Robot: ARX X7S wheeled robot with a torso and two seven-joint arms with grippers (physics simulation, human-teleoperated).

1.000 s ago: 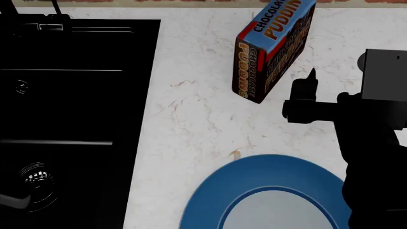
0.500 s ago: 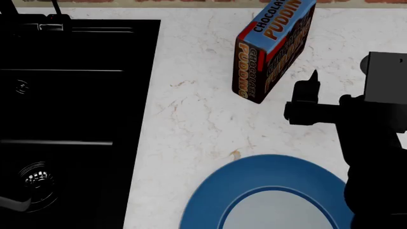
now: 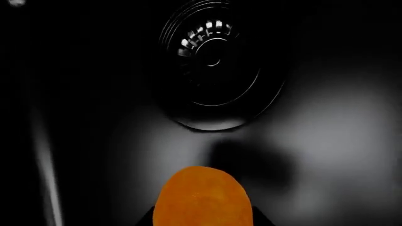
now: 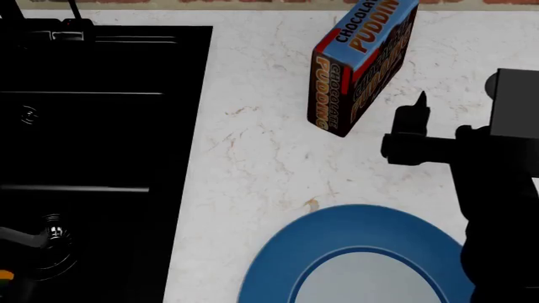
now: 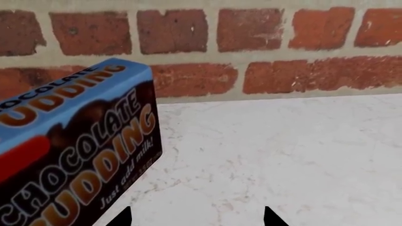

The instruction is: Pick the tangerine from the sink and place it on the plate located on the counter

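Down over the black sink (image 4: 93, 126), the tangerine (image 3: 202, 197) is sitting gripped in the left gripper (image 3: 204, 221), above the metal drain (image 3: 210, 47). Near the counter's (image 4: 252, 158) front edge the plate (image 4: 354, 233) is waiting; right gripper (image 5: 197, 217) is hanging released.

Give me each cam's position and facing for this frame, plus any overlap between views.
Head view: above the counter, facing forward and down over the sink, plate and pudding box; the right arm shows at its right edge.
Left wrist view: low inside the sink, facing the drain; the tangerine sits between the left gripper fingertips.
Right wrist view: just above the counter, facing the brick wall; right gripper tips are spread.
Shared: head and right wrist both show the pudding box; head and left wrist both show the drain.
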